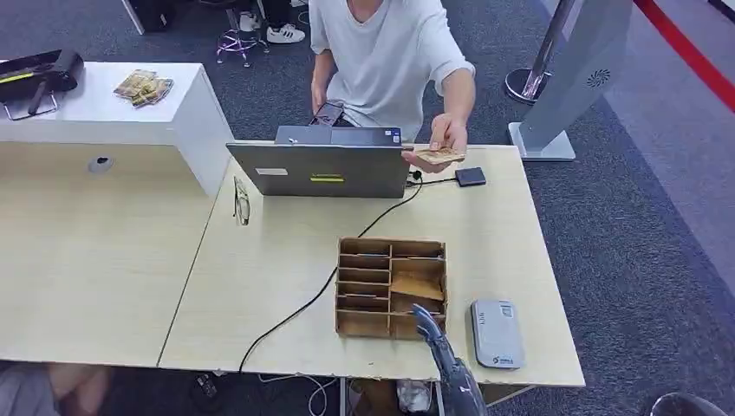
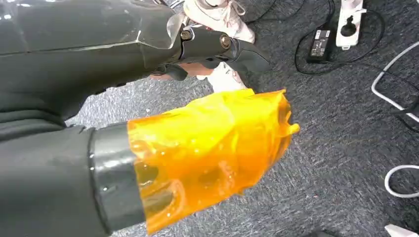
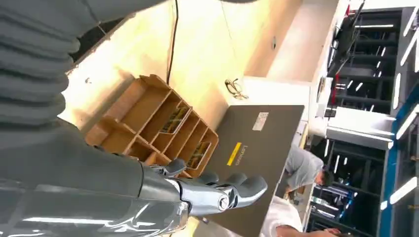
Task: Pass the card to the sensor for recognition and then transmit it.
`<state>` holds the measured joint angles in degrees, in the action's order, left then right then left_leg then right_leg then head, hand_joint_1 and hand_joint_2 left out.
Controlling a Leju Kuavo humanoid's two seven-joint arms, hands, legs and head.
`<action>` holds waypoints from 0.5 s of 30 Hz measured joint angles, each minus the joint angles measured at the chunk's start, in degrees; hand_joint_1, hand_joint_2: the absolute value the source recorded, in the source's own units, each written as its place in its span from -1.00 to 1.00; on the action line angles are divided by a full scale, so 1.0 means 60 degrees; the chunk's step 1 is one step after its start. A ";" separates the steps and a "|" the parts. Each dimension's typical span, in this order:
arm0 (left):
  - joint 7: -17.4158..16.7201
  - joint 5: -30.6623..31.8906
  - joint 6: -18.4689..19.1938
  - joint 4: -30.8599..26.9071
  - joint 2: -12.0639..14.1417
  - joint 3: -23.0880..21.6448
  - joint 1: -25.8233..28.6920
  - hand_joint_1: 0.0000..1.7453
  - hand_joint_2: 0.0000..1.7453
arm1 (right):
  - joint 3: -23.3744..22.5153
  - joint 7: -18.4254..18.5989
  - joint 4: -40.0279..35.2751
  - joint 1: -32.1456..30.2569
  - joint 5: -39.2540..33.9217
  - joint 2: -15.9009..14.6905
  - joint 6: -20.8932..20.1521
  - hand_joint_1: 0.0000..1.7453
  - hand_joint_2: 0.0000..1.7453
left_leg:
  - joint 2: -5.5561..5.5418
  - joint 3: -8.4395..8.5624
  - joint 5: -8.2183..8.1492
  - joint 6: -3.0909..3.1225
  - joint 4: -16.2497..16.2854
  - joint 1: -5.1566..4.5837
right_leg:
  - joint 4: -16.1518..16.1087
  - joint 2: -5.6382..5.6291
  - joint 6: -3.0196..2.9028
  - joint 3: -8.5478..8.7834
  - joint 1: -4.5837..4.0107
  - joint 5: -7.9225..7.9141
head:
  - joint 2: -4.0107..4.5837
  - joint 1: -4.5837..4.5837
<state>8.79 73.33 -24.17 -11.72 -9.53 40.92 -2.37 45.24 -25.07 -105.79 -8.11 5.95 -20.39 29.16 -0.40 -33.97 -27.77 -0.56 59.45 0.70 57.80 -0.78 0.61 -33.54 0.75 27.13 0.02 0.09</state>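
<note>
The right hand reaches up over the near edge of the table, its dark fingers extended and loosely apart, holding nothing, tips at the near right corner of the wooden organizer; whether they touch the wood, hard to say from above. In the right wrist view that hand has its fingers stretched forward side by side, empty, with the organizer just beyond them and cards standing in two of its slots. The grey card reader lies flat on the table just to the right of the hand, beside the organizer. Across the table, a person's hand holds the card out over the far edge, next to the open laptop and above a small black device on a cable. A pair of glasses lies left of the laptop. The left hand hangs low over grey carpet, its thumb wrapped in orange film, dark fingers stretched out with nothing in them, a white shoe and a power adapter on the floor beyond.
</note>
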 joint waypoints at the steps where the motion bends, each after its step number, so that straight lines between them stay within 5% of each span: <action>1: 0.0007 0.0000 0.0000 0.0000 0.0000 0.0000 -0.0001 -1.00 -1.00 | -0.0025 -0.0004 0.0000 0.0004 0.0011 0.0007 0.0000 -1.00 1.00 | 0.0000 0.0000 0.0000 0.0000 0.0000 0.0000 | 0.0000 0.0000 0.0000 0.0000 0.0000 0.0000 | 0.0000 -0.0004; 6: 0.0011 0.0106 0.0029 0.0000 -0.0004 -0.0029 -0.0002 -1.00 -1.00 | -0.0255 0.0084 0.0000 0.0133 0.0876 0.0015 -0.0299 -1.00 1.00 | 0.0002 -0.0003 -0.0001 0.0000 0.0000 0.0000 | 0.0000 -0.0001 0.0000 -0.0001 0.0000 0.0000 | 0.0000 -0.0004; 15: -0.0029 0.0418 0.0309 0.0000 -0.0098 -0.0237 -0.0116 -1.00 -1.00 | -0.1897 0.1735 0.0109 0.1709 0.6253 0.0251 -0.0303 -1.00 1.00 | 0.0001 0.0009 0.0015 0.0003 0.0004 -0.0001 | 0.0001 -0.0002 0.0009 0.0013 0.0001 -0.0016 | 0.0000 0.0000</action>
<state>8.61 75.84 -22.32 -11.72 -10.12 39.50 -3.07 33.86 -14.66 -105.14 2.15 43.46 -18.89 27.34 -0.39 -33.92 -27.68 -0.54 59.48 0.70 57.81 -0.79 0.66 -33.46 0.76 27.03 0.02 0.09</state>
